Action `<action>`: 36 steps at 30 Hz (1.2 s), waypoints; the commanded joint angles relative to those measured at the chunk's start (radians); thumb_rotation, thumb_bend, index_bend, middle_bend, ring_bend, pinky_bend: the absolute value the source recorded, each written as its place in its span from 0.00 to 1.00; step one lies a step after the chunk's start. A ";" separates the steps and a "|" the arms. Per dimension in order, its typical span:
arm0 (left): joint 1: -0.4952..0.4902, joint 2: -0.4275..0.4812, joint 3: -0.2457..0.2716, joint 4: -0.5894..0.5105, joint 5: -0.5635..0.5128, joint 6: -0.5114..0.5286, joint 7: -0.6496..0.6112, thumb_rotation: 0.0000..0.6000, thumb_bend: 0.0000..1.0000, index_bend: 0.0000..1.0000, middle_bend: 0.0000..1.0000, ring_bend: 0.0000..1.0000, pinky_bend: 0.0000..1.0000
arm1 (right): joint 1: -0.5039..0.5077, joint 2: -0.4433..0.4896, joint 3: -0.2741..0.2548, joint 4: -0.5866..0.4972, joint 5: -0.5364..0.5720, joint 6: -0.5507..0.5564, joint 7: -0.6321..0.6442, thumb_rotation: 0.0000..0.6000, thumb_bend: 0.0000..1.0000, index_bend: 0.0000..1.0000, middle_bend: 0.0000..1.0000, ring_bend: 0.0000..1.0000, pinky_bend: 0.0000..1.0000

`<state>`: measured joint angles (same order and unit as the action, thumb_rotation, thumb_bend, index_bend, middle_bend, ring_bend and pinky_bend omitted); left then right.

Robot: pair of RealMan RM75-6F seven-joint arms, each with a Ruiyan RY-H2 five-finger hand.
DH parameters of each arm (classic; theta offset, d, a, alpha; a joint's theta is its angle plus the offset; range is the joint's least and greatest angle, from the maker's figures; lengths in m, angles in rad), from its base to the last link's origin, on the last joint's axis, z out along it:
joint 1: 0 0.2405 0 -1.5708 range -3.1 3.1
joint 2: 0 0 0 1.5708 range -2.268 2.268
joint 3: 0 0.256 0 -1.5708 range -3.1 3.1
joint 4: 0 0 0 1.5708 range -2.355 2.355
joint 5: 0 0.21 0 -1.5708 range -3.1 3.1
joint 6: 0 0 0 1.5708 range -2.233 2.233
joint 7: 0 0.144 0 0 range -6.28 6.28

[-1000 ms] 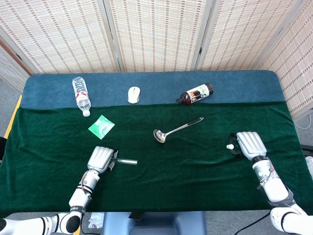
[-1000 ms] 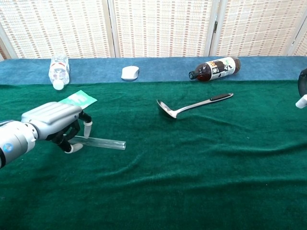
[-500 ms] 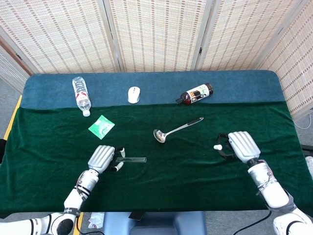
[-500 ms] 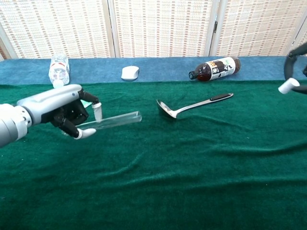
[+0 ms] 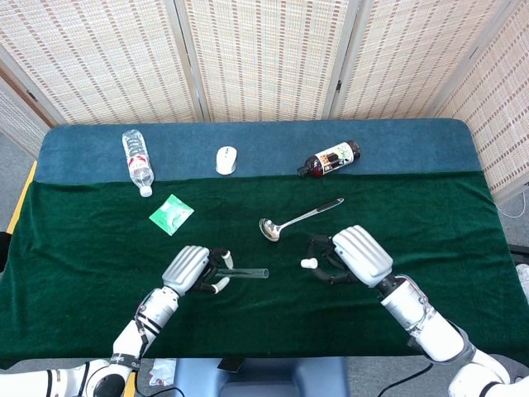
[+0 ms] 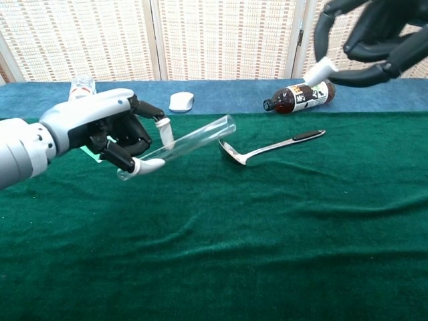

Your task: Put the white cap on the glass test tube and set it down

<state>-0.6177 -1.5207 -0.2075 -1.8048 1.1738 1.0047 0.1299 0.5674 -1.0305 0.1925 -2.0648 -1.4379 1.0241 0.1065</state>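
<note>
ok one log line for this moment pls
left hand: holds glass test tube off table, open end toward right | right hand: pinches white cap | cap and tube apart, not capped

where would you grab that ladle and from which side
Probably the ladle by its slim handle near the dark tip, from straight above. It lies flat on the green cloth with clear cloth on both sides; the rounded bowl end looks harder to pinch.

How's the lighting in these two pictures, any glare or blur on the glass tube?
Head view: even light, soft shadows, and the test tube looks faint against the green cloth. Chest view: the tube shows pale highlights and sharp edges, while the right hand is close, dark and cropped.
</note>
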 commanded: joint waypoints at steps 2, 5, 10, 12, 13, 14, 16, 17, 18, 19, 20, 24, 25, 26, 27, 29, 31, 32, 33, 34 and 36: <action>-0.010 0.002 -0.012 -0.026 -0.020 -0.013 -0.031 1.00 0.50 0.74 0.93 0.90 0.87 | 0.018 -0.013 0.008 -0.020 0.001 -0.011 0.004 1.00 0.55 0.69 0.96 1.00 1.00; -0.012 0.001 -0.017 -0.039 -0.024 -0.014 -0.056 1.00 0.50 0.74 0.93 0.90 0.87 | 0.028 -0.023 0.013 -0.027 0.003 -0.013 0.002 1.00 0.54 0.69 0.96 1.00 1.00; -0.013 0.003 -0.017 -0.056 -0.021 -0.017 -0.099 1.00 0.51 0.74 0.93 0.90 0.87 | 0.047 -0.043 0.017 -0.037 0.010 -0.021 -0.009 1.00 0.54 0.69 0.96 1.00 1.00; -0.014 0.005 -0.016 -0.060 -0.017 -0.015 -0.106 1.00 0.51 0.74 0.93 0.90 0.87 | 0.051 -0.047 0.018 -0.040 0.015 -0.020 -0.016 1.00 0.54 0.69 0.96 1.00 1.00; -0.014 0.005 -0.015 -0.062 -0.015 -0.014 -0.112 1.00 0.51 0.74 0.93 0.90 0.87 | 0.052 -0.049 0.018 -0.041 0.017 -0.019 -0.018 1.00 0.54 0.69 0.96 1.00 1.00; -0.013 0.006 -0.014 -0.064 -0.014 -0.014 -0.119 1.00 0.51 0.74 0.93 0.90 0.87 | 0.052 -0.050 0.018 -0.042 0.018 -0.017 -0.018 1.00 0.55 0.69 0.96 1.00 1.00; -0.013 0.007 -0.013 -0.066 -0.010 -0.015 -0.135 1.00 0.51 0.74 0.93 0.90 0.87 | 0.052 -0.050 0.016 -0.044 0.019 -0.015 -0.017 1.00 0.55 0.69 0.96 1.00 1.00; -0.013 0.008 -0.011 -0.065 -0.007 -0.016 -0.138 1.00 0.52 0.74 0.93 0.90 0.87 | 0.052 -0.050 0.015 -0.043 0.021 -0.014 -0.018 1.00 0.55 0.69 0.96 1.00 1.00; -0.013 0.008 -0.009 -0.063 -0.004 -0.015 -0.141 1.00 0.52 0.74 0.93 0.90 0.87 | 0.052 -0.050 0.014 -0.043 0.023 -0.014 -0.019 1.00 0.55 0.69 0.96 1.00 1.00; -0.013 0.007 -0.008 -0.063 -0.001 -0.013 -0.143 1.00 0.52 0.74 0.93 0.90 0.87 | 0.053 -0.050 0.013 -0.042 0.025 -0.015 -0.019 1.00 0.55 0.69 0.96 1.00 1.00; -0.013 0.007 -0.007 -0.063 0.001 -0.012 -0.146 1.00 0.52 0.74 0.93 0.90 0.87 | 0.054 -0.050 0.013 -0.041 0.028 -0.015 -0.020 1.00 0.55 0.69 0.96 1.00 1.00; -0.015 0.006 -0.003 -0.062 0.004 -0.010 -0.152 1.00 0.52 0.74 0.93 0.90 0.87 | 0.061 -0.056 0.012 -0.038 0.036 -0.021 -0.024 1.00 0.55 0.69 0.96 1.00 1.00; -0.016 0.006 -0.003 -0.062 0.004 -0.010 -0.152 1.00 0.52 0.74 0.93 0.90 0.87 | 0.063 -0.058 0.011 -0.037 0.037 -0.022 -0.026 1.00 0.55 0.69 0.96 1.00 1.00; -0.017 0.005 -0.002 -0.062 0.003 -0.010 -0.153 1.00 0.52 0.74 0.93 0.90 0.87 | 0.064 -0.060 0.011 -0.037 0.038 -0.024 -0.028 1.00 0.55 0.69 0.96 1.00 1.00; -0.019 0.005 -0.002 -0.063 0.002 -0.010 -0.152 1.00 0.52 0.74 0.93 0.90 0.87 | 0.067 -0.062 0.010 -0.037 0.040 -0.026 -0.030 1.00 0.54 0.69 0.96 1.00 1.00; -0.021 0.005 -0.002 -0.063 -0.001 -0.009 -0.151 1.00 0.52 0.74 0.93 0.90 0.87 | 0.071 -0.065 0.011 -0.036 0.045 -0.028 -0.033 1.00 0.55 0.69 0.96 1.00 1.00; -0.022 0.005 -0.001 -0.062 -0.003 -0.008 -0.151 1.00 0.52 0.74 0.93 0.90 0.87 | 0.073 -0.068 0.010 -0.038 0.047 -0.028 -0.036 1.00 0.55 0.69 0.96 1.00 1.00; -0.022 0.005 -0.001 -0.062 -0.004 -0.008 -0.151 1.00 0.52 0.74 0.93 0.90 0.87 | 0.074 -0.069 0.010 -0.039 0.048 -0.028 -0.039 1.00 0.54 0.69 0.96 1.00 1.00; -0.023 0.005 -0.001 -0.062 -0.004 -0.007 -0.152 1.00 0.52 0.74 0.93 0.90 0.87 | 0.075 -0.070 0.009 -0.039 0.049 -0.029 -0.041 1.00 0.54 0.69 0.96 1.00 1.00; -0.023 0.005 0.000 -0.062 -0.005 -0.007 -0.152 1.00 0.52 0.74 0.93 0.90 0.87 | 0.077 -0.071 0.009 -0.039 0.051 -0.029 -0.044 1.00 0.54 0.69 0.96 1.00 1.00; -0.025 0.005 0.001 -0.061 -0.006 -0.007 -0.151 1.00 0.52 0.74 0.93 0.90 0.87 | 0.080 -0.073 0.009 -0.040 0.055 -0.031 -0.049 1.00 0.54 0.69 0.96 1.00 1.00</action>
<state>-0.6421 -1.5155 -0.2069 -1.8659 1.1678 0.9980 -0.0215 0.6460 -1.1024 0.2017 -2.1040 -1.3838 0.9939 0.0589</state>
